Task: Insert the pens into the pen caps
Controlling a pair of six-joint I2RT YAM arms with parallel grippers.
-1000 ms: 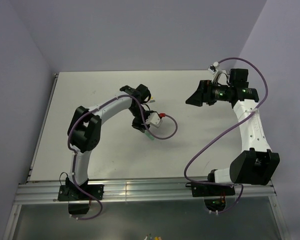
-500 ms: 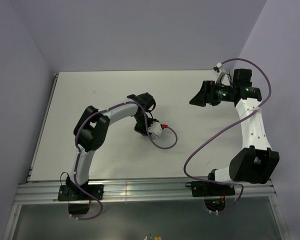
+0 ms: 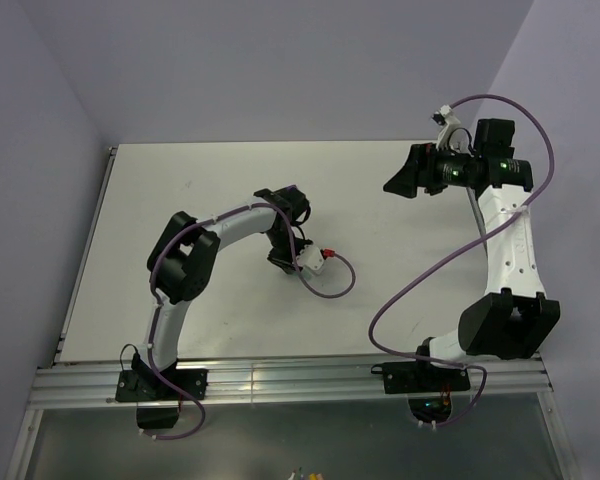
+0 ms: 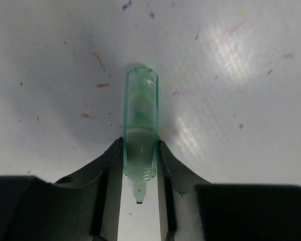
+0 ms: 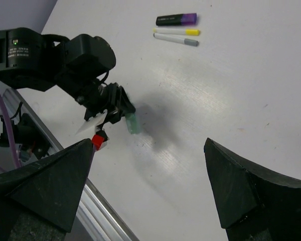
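Observation:
My left gripper [image 4: 139, 145] is shut on the translucent green pen [image 4: 140, 125]. It holds the pen about flat on the white table, nib toward the bottom of the left wrist view. In the right wrist view the pen [image 5: 132, 122] sticks out below the left gripper [image 5: 121, 108]. In the top view the left gripper [image 3: 283, 262] hides the pen. Three pens lie side by side farther off: black with a purple end [image 5: 176, 19], pale with a yellow end [image 5: 176, 31], grey-white with a grey end [image 5: 175, 39]. No loose caps show. My right gripper [image 5: 148, 145] is open and empty, high above the table [image 3: 392, 185].
The white table [image 3: 180, 300] has a metal rail [image 3: 280, 380] along its near edge. A purple cable with a red and white connector [image 3: 325, 255] loops beside the left wrist. Purple walls close off the back and both sides.
The left wrist turned and shifted slightly, so the green pen that showed below it in the top view is now hidden. The right gripper rose and drew back to the right.

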